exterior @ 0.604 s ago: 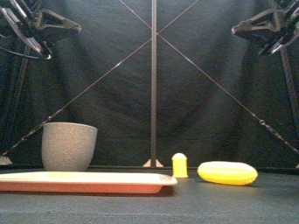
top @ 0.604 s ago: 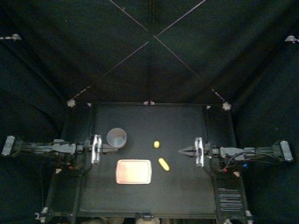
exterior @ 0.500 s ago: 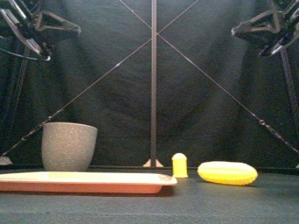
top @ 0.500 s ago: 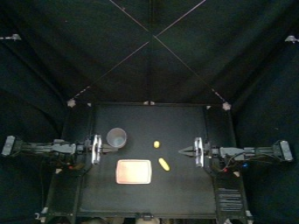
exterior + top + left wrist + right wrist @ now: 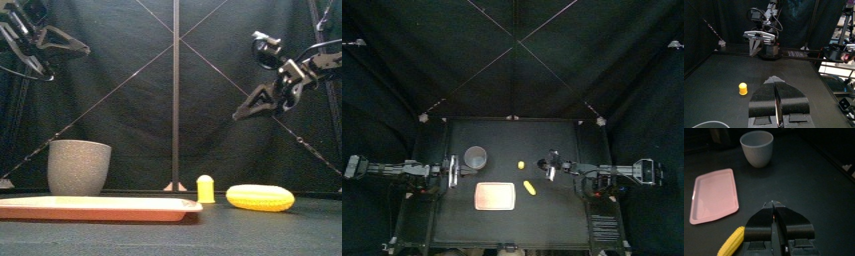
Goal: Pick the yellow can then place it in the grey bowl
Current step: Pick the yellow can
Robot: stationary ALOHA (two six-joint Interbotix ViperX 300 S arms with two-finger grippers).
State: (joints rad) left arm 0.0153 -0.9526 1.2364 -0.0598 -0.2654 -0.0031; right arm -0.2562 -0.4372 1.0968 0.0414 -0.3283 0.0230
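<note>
A: Where is the yellow can (image 5: 206, 188)?

B: Upright on the black table (image 5: 556, 215), right of the grey bowl (image 5: 79, 167) and well apart from it; from the front it shows just past the right end of the pink tray (image 5: 94, 208), with a long yellow toy (image 5: 259, 197) lying on its side to its right.

A: And the containers?

B: The grey bowl stands upright, mouth up, behind the tray toward the left; from the right wrist, the part of its inside that shows is plain grey wall; the tray lies flat in front of it, its whole face bare pink.

A: The grippers?

B: The right gripper (image 5: 773, 204) hangs high over the right half of the table, tilted down toward the middle; its jaws are pressed together with nothing between them; from above it is just right of the can, touching neither it nor the long toy; the left gripper (image 5: 775, 79) is at the table's left edge, raised, its jaws likewise closed on nothing.
</note>
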